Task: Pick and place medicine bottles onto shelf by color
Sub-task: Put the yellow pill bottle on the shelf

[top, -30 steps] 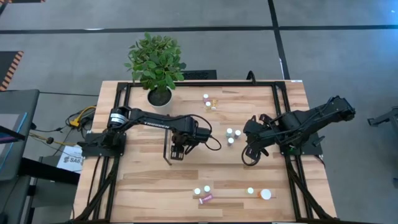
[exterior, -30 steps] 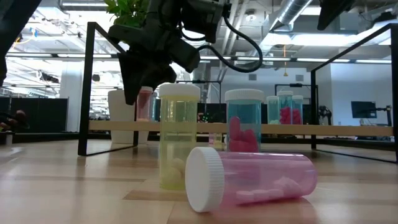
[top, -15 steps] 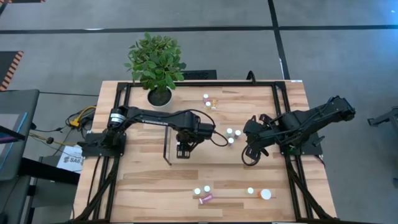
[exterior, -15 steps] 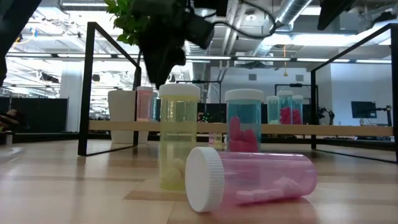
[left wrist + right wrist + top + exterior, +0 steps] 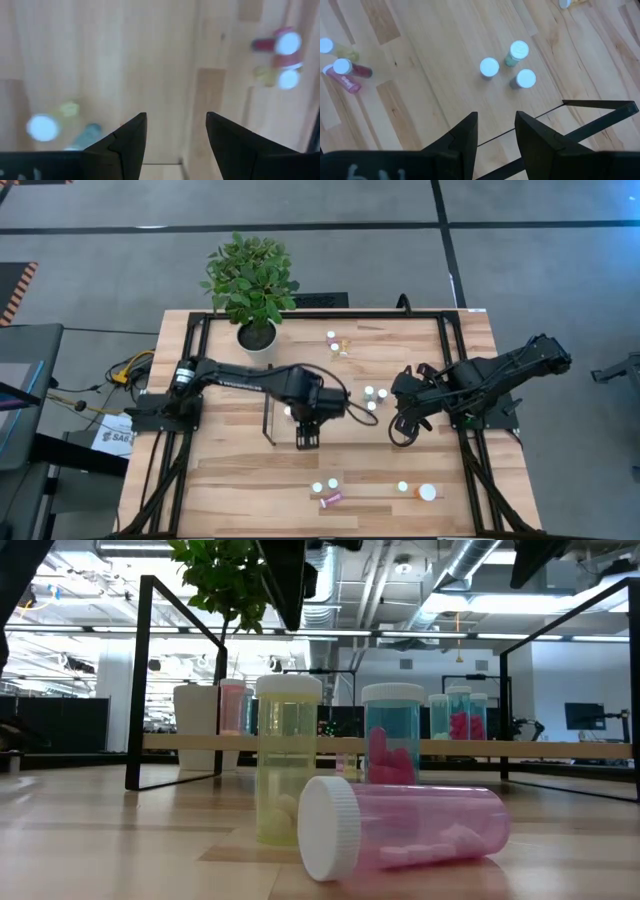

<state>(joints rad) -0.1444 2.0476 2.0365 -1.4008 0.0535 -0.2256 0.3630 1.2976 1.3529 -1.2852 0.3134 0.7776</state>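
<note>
Your left arm swung away from the shelf and out toward the near edge of the table. A moment before, it hung by the shelf's end on its own side. Then it was out over bare wood, between the shelf and the bottles that waited near that edge.

Your right arm did not move. It stayed by the other end of the shelf, on the table's right side, and the right gripper had its fingers a little apart with nothing in them.

On the shelf, a pink bottle stood upright near the end that your left arm had just left. Nothing touched it, so I think that bottle was done.

The left gripper had let go. Its two fingers stood apart and I saw only table between them.

Near the table's near edge more bottles still waited: a yellow bottle and a teal bottle stood up, and a second pink one lay on its side, just beside them. I think you were going for one of these next. The one lying down could roll, so be careful with it.
</note>
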